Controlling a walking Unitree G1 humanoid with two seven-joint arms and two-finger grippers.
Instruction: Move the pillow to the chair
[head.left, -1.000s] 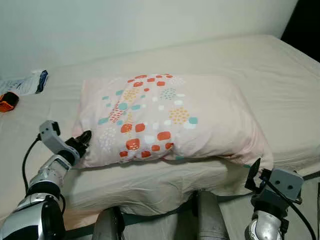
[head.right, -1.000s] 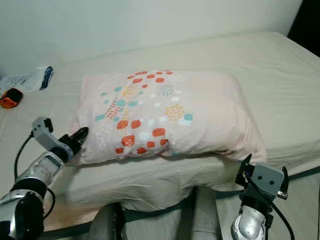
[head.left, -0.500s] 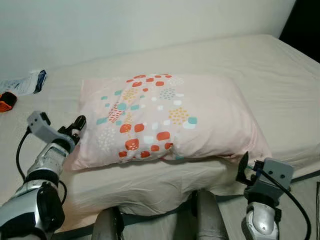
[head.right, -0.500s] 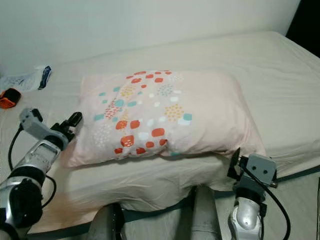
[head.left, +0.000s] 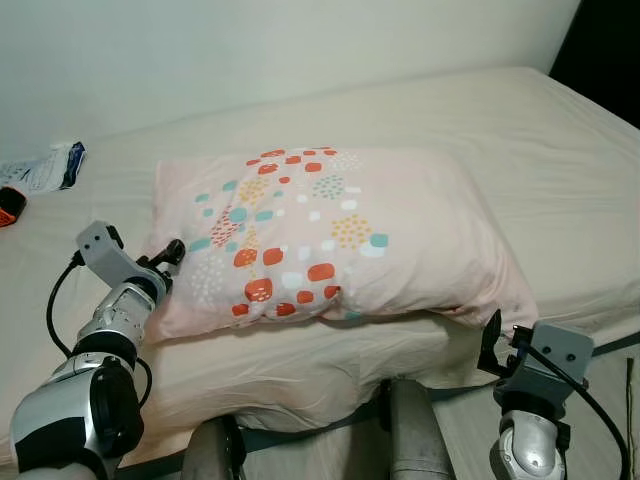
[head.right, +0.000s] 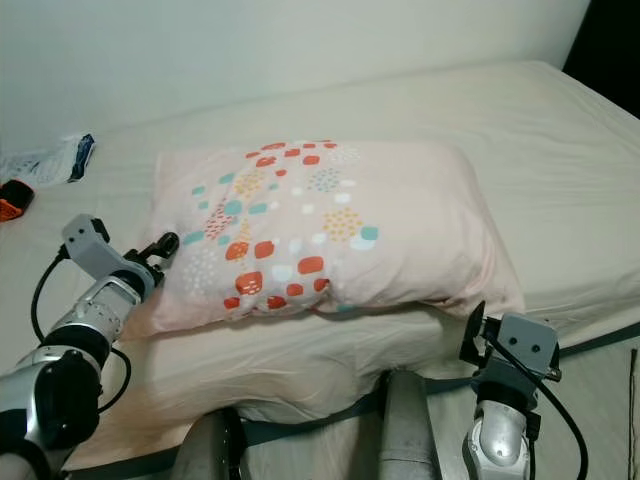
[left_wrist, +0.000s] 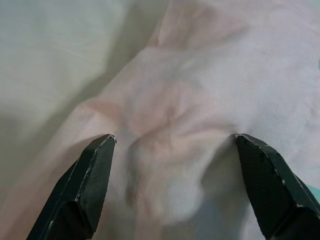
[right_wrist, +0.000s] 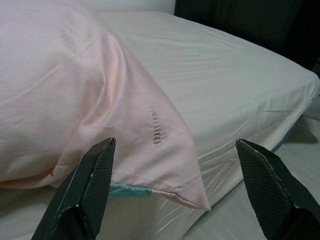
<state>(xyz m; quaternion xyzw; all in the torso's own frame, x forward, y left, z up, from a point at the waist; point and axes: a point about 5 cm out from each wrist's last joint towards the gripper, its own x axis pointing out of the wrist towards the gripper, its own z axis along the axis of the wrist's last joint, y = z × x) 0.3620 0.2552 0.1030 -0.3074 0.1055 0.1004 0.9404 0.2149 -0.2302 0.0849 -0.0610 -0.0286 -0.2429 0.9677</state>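
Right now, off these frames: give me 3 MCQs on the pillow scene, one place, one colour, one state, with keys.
1. Where does the pale pink pillow with red, teal and orange spots lie?
A. on the beige bed sheet
B. on a chair
C. on the floor

2. What colour is the small object at the far left edge of the bed?
A. green
B. orange
C. purple

3. How are the left gripper's fingers?
A. shut on the pillow
B. shut on nothing
C. open, spread at the pillow's corner

Key: 1 A, the pillow rests flat on the beige bed sheet. 2 B, it shows bright orange beside the white and blue packet. 3 C, the left wrist view shows both fingers wide apart with pink fabric between them. The right gripper is open too, facing the pillow's other corner.
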